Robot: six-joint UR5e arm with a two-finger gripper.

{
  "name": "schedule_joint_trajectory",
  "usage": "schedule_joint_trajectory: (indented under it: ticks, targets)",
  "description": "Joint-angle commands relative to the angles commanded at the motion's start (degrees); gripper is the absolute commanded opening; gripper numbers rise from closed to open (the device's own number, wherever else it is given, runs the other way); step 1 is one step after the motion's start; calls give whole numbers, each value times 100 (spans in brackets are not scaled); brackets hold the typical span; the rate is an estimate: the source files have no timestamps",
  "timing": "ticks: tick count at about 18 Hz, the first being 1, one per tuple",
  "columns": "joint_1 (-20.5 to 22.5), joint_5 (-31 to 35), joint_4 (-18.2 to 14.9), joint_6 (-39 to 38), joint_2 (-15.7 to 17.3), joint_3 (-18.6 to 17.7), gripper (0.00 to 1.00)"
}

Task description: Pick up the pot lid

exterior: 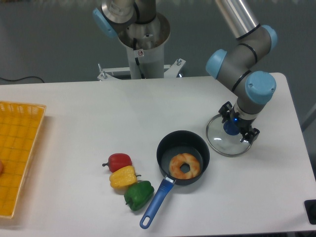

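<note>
The glass pot lid (219, 139) with a metal rim lies flat on the white table at the right, just right of the pan. Its blue knob (230, 128) shows under the tool. My gripper (239, 123) points straight down over the lid, one finger on each side of the knob. The fingers (252, 134) stand wider apart than the knob, so the gripper looks open and nothing is lifted. The wrist hides part of the lid's far right side.
A dark pan (164, 146) with a blue handle (155, 202) holds a bagel (184, 166) beside the lid. Red (118, 161), yellow (123, 177) and green (139, 194) peppers lie left of the pan. A yellow basket (17, 158) sits at the left edge. The robot base (140, 44) stands at the back.
</note>
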Motion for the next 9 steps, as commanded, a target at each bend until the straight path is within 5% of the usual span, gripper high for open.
schedule_joint_trajectory:
  ticks: [9]
  targets:
    - [0, 9, -35, 158, 0, 9, 81]
